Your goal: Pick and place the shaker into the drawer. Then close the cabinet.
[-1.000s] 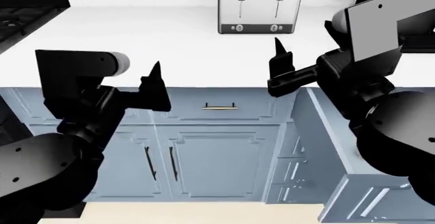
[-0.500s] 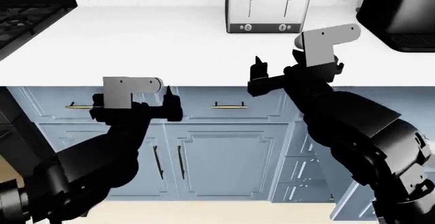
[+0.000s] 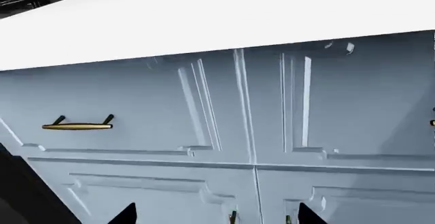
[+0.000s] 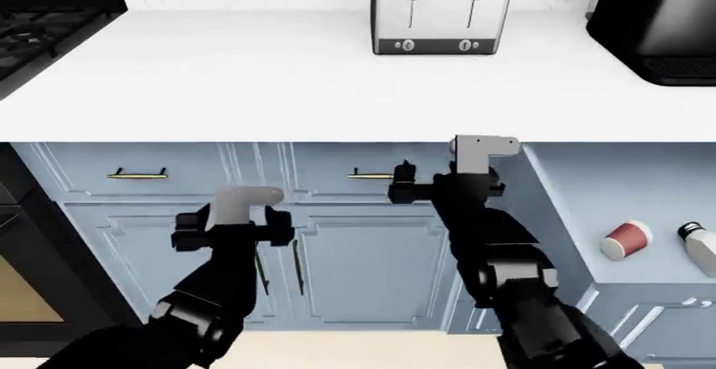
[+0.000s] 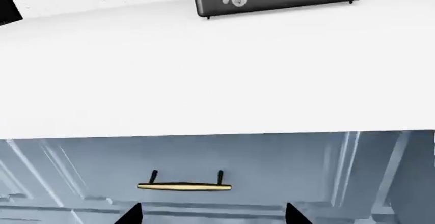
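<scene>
The left claw [image 4: 237,225] hangs before the cabinet [image 4: 370,260] doors, spread and empty, its fingertips [image 3: 126,215] just showing in the wrist view. The right claw [image 4: 408,184], also spread and empty, sits near a brass handle [image 4: 375,174]. Farther right, the shaker [image 4: 698,247] already lies in the open drawer [image 4: 582,210] beside a red cup [image 4: 626,239]. So placing looks done; closing remains. The drawer's front is cut off, so its handle can't be seen.
</scene>
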You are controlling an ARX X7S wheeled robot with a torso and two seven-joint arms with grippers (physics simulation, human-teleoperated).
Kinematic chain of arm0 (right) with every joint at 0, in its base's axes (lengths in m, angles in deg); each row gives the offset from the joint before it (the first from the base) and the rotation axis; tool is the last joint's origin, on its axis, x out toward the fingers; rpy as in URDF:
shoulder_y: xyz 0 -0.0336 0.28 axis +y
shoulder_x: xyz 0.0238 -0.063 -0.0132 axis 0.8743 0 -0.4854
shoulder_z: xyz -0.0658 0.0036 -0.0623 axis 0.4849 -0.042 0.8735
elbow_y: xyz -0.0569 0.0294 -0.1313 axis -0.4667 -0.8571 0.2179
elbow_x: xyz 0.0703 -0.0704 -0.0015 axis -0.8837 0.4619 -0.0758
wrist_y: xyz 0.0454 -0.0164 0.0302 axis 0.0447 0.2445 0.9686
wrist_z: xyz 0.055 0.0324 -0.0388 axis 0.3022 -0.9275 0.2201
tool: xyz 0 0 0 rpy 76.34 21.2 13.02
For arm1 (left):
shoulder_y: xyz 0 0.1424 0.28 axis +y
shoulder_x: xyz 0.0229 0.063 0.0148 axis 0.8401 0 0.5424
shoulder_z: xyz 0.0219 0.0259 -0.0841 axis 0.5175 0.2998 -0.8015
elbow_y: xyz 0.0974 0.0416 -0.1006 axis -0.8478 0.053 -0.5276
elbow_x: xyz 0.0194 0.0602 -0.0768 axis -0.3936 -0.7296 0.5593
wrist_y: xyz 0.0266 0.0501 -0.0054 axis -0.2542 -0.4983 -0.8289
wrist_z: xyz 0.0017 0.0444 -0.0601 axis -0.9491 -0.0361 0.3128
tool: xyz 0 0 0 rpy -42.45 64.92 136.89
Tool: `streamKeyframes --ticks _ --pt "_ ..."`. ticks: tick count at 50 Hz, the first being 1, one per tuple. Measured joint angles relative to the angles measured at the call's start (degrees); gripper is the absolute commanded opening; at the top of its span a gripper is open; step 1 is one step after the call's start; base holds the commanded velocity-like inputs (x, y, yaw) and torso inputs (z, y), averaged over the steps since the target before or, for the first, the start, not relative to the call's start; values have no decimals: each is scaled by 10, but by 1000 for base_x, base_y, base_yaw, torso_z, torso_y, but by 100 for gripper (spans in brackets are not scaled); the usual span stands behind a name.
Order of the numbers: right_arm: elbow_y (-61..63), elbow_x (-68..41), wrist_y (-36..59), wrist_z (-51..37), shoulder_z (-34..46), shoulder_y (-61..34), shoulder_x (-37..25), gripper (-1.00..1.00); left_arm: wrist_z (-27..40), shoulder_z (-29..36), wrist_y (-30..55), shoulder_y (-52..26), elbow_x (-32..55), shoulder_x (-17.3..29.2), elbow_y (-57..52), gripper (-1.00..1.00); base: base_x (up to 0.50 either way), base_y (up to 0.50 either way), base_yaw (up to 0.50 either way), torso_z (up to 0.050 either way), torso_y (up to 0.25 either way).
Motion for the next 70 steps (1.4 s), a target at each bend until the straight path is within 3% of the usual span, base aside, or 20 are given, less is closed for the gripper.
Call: streamKeyframes --ticks 7,13,30,40,52,70 --pt "-69 -17 -34 7 -8 31 24 100 7 -29 14 34 -31 -34 62 100 0 0 0 0 0" --pt "-100 -30 -47 7 -3 55 35 100 14 -91 40 60 -100 -55 89 100 0 0 0 0 0" --pt "-130 110 -45 18 -110 98 45 100 -41 -437 173 105 -529 -85 116 100 0 0 0 0 0" --pt "-134 189 -37 27 -172 107 46 100 -96 -575 220 114 -682 -94 120 100 0 0 0 0 0" --pt "-136 216 -27 34 -185 109 47 100 -121 -653 231 119 -766 -98 122 100 0 0 0 0 0" --pt "-137 221 -15 42 -187 108 47 100 -128 -688 224 121 -803 -101 122 100 0 290 0 0 0"
